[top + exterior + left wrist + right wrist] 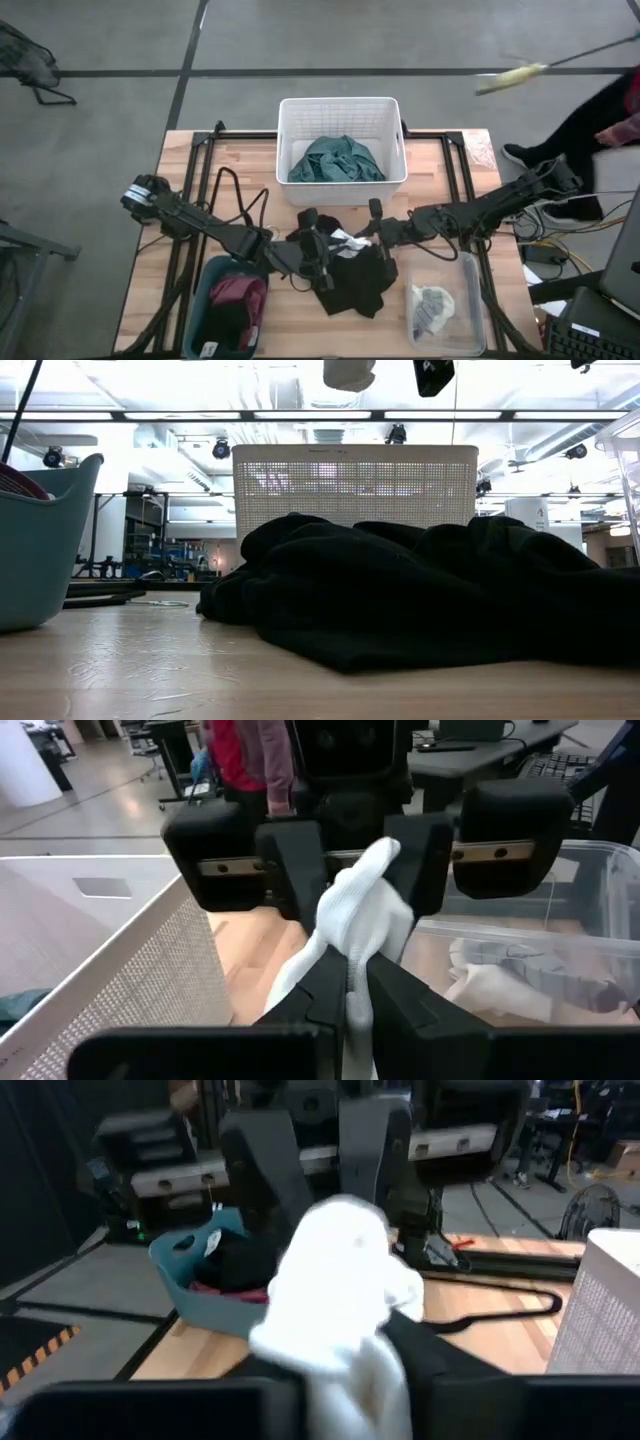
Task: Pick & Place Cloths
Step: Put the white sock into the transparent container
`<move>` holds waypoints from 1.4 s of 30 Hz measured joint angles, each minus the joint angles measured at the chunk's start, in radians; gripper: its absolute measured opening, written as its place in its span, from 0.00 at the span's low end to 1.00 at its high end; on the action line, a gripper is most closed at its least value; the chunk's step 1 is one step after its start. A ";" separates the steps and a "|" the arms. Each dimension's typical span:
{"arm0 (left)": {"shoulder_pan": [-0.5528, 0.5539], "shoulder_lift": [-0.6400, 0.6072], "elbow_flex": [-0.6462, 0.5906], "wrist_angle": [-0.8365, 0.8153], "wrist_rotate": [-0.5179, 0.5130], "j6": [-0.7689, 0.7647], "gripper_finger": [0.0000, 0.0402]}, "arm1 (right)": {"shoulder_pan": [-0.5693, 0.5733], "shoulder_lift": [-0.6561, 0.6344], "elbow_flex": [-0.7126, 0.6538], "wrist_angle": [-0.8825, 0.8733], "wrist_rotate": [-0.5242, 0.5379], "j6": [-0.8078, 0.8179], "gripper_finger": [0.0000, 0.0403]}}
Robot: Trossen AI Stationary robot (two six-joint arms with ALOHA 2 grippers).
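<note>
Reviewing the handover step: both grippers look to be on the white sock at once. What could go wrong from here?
1. The left gripper and right gripper both pinch the white sock; pulling apart could stretch or tear it.
2. An early release could drop it onto the black garment, not the clear bin.
3. The grippers sit nearly nose to nose, so they might collide.

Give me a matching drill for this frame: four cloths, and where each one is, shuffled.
1. teal cloth
2. black cloth
3. maroon cloth
4. white cloth

A. in the teal tub
B. gripped by the left gripper and right gripper
C. in the white basket
D. spread on the table

Pairs: 1-C, 2-D, 3-A, 4-B
</note>
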 joint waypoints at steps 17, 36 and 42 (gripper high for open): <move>-0.003 0.001 0.000 -0.023 0.009 0.033 0.07 | 0.057 -0.153 0.112 -0.481 0.001 0.112 0.03; -0.003 0.001 -0.001 -0.045 0.008 0.016 0.07 | 0.296 -0.126 0.610 -1.651 -0.080 0.672 0.03; -0.003 0.001 -0.001 -0.044 0.007 0.011 0.07 | 0.411 -0.075 0.590 -1.679 -0.178 0.788 0.03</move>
